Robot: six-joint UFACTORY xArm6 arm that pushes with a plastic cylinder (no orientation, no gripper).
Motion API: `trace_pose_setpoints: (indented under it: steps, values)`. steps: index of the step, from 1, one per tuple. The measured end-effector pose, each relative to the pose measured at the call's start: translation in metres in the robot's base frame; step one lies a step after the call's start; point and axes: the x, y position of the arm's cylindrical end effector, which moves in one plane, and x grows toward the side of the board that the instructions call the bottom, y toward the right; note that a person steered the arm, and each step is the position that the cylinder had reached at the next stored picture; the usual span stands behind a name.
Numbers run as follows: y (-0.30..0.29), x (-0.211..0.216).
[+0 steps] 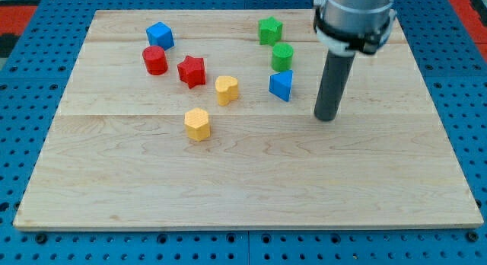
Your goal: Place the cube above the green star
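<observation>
presently my tip [326, 117] rests on the wooden board [251, 189] toward the view's right, touching no block; the arm ends in a bare dark rod, so it has no jaws to open and has hold of nothing. nearest to it is the blue triangular block [281, 85], near on the view's left with a clear gap between. the green cylinder [282, 57] stands just above that blue piece, close to it, and the green star [269, 30] sits above the cylinder, near the board's top edge. the blue cube [160, 35] lies well apart from the tip, in the board's upper left area, roughly level with the green star and far to its left. just below the cube stands the red cylinder [155, 60], and the red star [192, 71] is just beside that cylinder on its right. the yellow heart-shaped block [226, 90] lies to the right of and slightly below the red star, between it and the blue triangular block. the yellow hexagonal block [197, 124] sits alone further down, below and left of the heart. a blue perforated surface [15, 82] surrounds the board.
</observation>
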Motion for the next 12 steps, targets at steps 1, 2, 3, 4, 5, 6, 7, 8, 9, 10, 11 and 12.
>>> trace_pose_setpoints:
  steps: [1, 2, 3, 4, 5, 6, 7, 8, 9, 10, 11, 12]
  values:
    - [-0.067, -0.004]
    - [-0.080, -0.051]
    - [-0.095, -0.097]
    - [-0.129, -0.144]
    - [-0.201, -0.164]
    - [-0.270, -0.164]
    - [-0.294, -0.190]
    - [-0.305, -0.214]
    - [-0.280, -0.220]
    - [-0.291, -0.203]
    - [-0.270, -0.202]
    - [-0.233, -0.202]
